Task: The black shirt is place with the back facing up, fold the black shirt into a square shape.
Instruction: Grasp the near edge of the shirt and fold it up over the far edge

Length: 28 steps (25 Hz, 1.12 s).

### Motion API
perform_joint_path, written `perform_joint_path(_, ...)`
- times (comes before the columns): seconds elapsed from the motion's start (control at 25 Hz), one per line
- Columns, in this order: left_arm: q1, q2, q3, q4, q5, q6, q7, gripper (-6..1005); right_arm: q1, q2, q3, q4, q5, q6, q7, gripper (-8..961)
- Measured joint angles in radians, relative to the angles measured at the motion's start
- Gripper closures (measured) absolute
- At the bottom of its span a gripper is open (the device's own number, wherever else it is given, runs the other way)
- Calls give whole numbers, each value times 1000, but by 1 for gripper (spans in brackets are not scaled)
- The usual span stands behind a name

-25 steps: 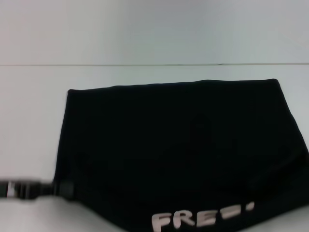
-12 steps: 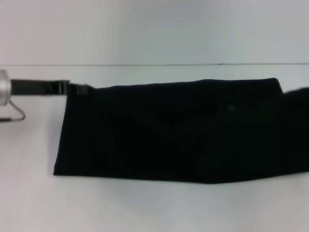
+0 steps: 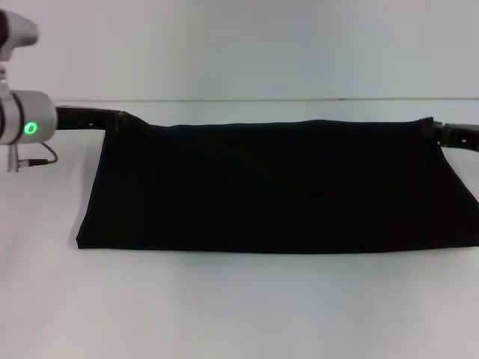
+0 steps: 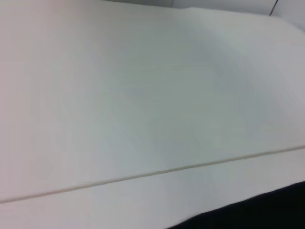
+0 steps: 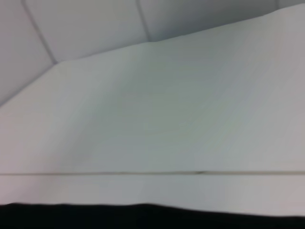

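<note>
A: Going left to right, what sits on the plain white tabletop (image 3: 224, 314)?

B: One thing only: a large black soft cloth shirt (image 3: 277, 187), stretched as a wide band across the middle, its near edge straight and its far edge held up off the table from one arm to the other. No lettering shows on the upper side.

A: And the arms?

B: Two. The left end effector (image 3: 120, 120) is at the shirt's far left corner, reaching in from a silver wrist with one green light. Its tip touches the cloth there and grips the fabric, but I cannot tell how far its fingers are parted.

A: The right one?

B: The right end effector (image 3: 441, 133) meets the far right corner of the shirt in the same way; its fingers are closed on the fabric.

A: The wrist views?

B: Each shows white tabletop with one dark strip of shirt along an edge.
</note>
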Motion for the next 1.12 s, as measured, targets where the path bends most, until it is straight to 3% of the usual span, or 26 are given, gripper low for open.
perform_joint_path(0.28, -18, -10, 61, -17, 3, -110, -1, 1000, 52, 10, -8, 18, 2, 133, 0, 912)
perform_joint_path(0.6, -23, -1, 70, -22, 6, -220, 3, 1001, 98, -16, -16, 73, 2, 248, 0, 912)
perform_joint_path(1.12, -59, -17, 137, -67, 0, -364, 14, 1001, 113, -17, -22, 92, 3, 305, 0, 913)
